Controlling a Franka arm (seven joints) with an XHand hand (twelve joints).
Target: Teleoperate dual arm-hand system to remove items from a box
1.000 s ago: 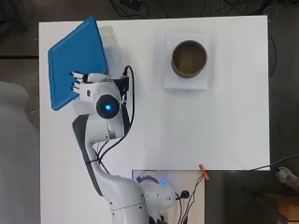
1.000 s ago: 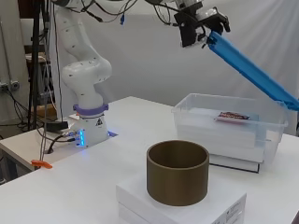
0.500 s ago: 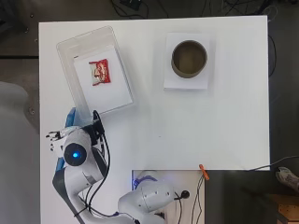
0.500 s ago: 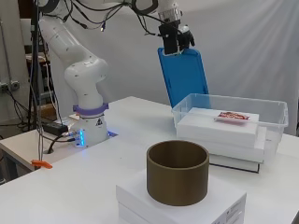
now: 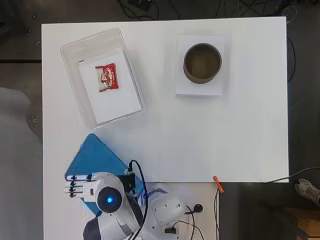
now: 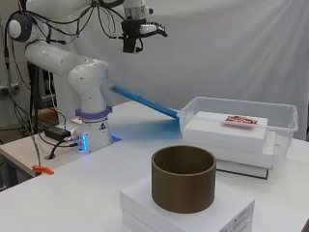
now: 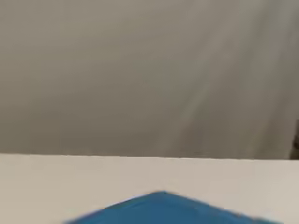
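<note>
Overhead view: I see the blue lid [image 5: 95,159] near the arm's base, apart from the clear box [image 5: 70,52], which holds a red packet [image 5: 107,77] on white paper.

Side view: my hand [image 6: 145,30] hangs high, fingers spread, holding nothing (lid blurred below).

Wrist view: a blue corner only.

Box [image 5: 75,50] top is open, with free reach straight down to the packet [image 5: 107,78]. Blue lid [image 5: 95,157] is beside the box's near end. Brown pot [image 5: 202,62] well to the right, bare table [image 5: 200,135] between.
</note>
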